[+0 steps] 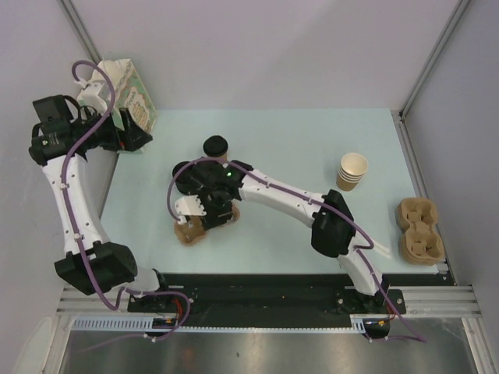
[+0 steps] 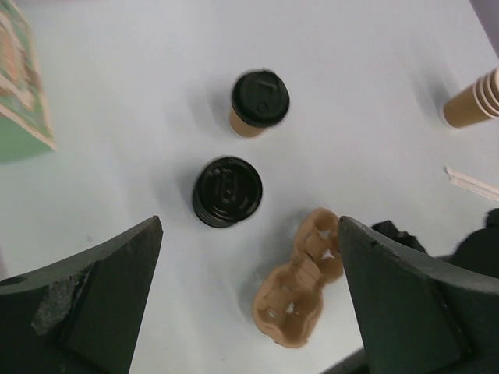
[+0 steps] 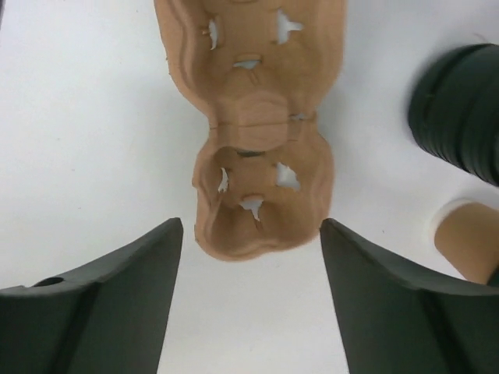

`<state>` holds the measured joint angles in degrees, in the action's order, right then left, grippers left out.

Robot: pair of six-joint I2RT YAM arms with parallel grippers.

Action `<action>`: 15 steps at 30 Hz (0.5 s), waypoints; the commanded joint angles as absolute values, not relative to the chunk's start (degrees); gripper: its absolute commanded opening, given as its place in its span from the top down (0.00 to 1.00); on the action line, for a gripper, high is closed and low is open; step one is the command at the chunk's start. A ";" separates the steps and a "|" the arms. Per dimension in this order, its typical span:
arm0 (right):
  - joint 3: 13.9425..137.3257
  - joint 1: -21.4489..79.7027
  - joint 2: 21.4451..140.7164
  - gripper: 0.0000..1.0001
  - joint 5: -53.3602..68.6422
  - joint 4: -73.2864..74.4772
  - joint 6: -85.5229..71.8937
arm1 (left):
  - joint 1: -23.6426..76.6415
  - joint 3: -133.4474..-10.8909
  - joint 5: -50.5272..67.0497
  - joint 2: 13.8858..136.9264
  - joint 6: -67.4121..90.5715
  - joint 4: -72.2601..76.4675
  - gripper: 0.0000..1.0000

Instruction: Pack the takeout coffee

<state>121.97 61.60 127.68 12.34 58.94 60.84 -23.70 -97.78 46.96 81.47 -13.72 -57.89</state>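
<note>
Pale table is taking up most of the view. The left arm is reaching out along the left edge toward a green patterned box in the far left corner. Left gripper is hanging with its jaws spread wide and nothing between them.

The right arm is stretching across to the left-centre of the table. Right gripper is hovering over a brown pulp cup carrier, fingers parted on either side of its near end and not gripping it, as far as the wrist view shows.

More carriers are sitting stacked by the right edge, with a stack of lidless tan cups near them, further back. A low black stack of lids is sitting just beside the carrier.

The takeout coffee is standing upright on the table just past the lid stack, lid on, apart from the carrier and not in either gripper.
</note>
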 commanded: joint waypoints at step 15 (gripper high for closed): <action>115.15 37.98 103.91 0.00 28.73 64.61 27.79 | -24.34 -122.42 32.71 100.26 -11.43 -34.55 0.01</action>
